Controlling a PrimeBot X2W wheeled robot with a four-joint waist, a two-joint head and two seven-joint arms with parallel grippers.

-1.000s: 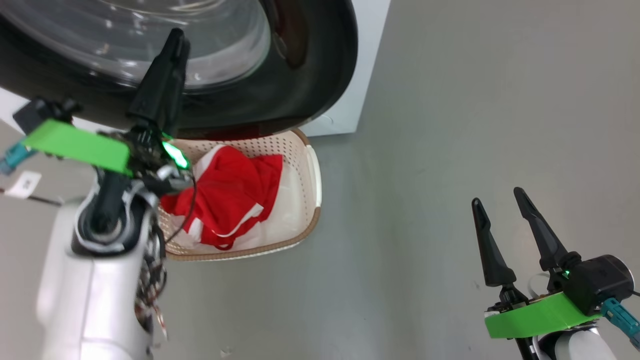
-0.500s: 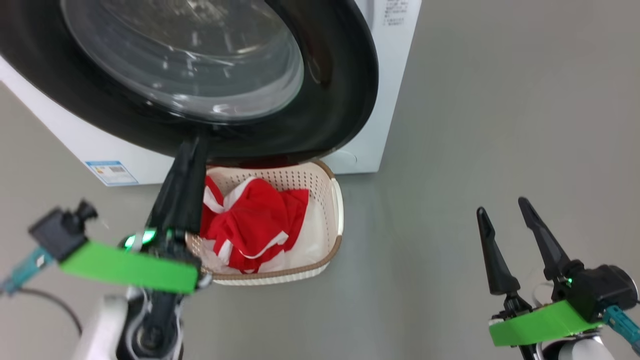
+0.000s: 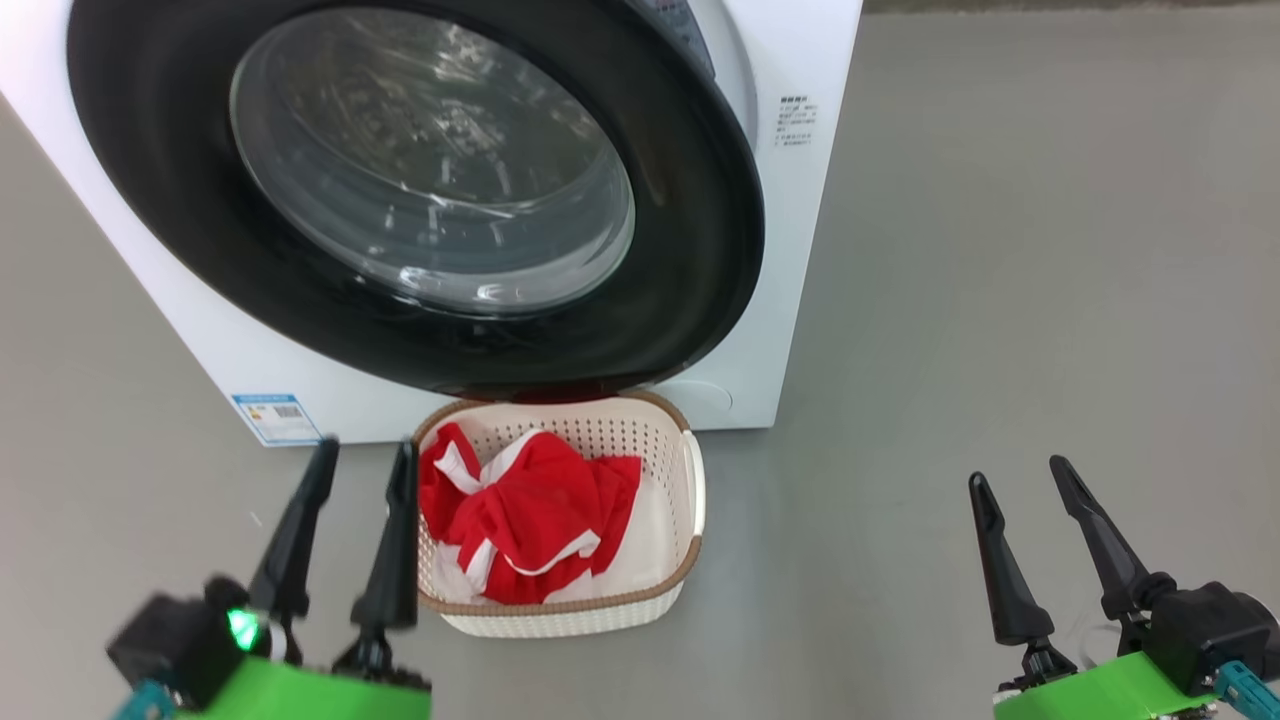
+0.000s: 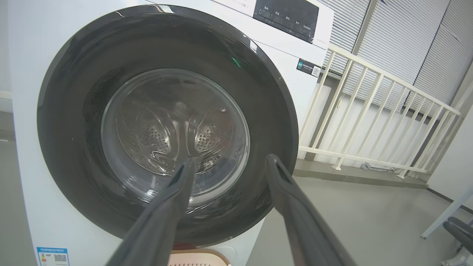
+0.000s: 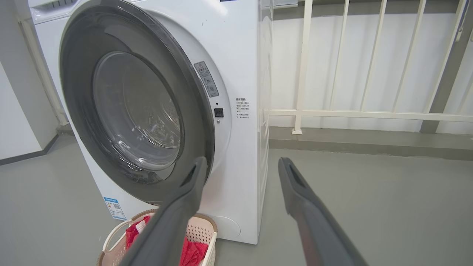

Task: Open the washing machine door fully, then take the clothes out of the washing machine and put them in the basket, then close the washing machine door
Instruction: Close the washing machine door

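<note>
Left gripper [image 3: 364, 449] sits low at the near left, fingers spread wide and holding nothing, its inner finger just beside the basket [image 3: 692, 500]. In its wrist view it points straight at the washing machine door [image 3: 690, 250] without touching it. Right gripper [image 3: 1016, 472] is well off to the right over bare floor [image 3: 1000, 250], also parted and empty.

The clothes [image 3: 530, 520] lie heaped red and white in the basket, which stands on the floor right below the door. Through the glass the steel drum looks empty. The door stands ajar, off the front of the washing machine [image 3: 800, 250], so this reads as the closing step, not yet done. It isn't latched yet, so the next move calls for a firm press on the black ring, not the glass.
</note>
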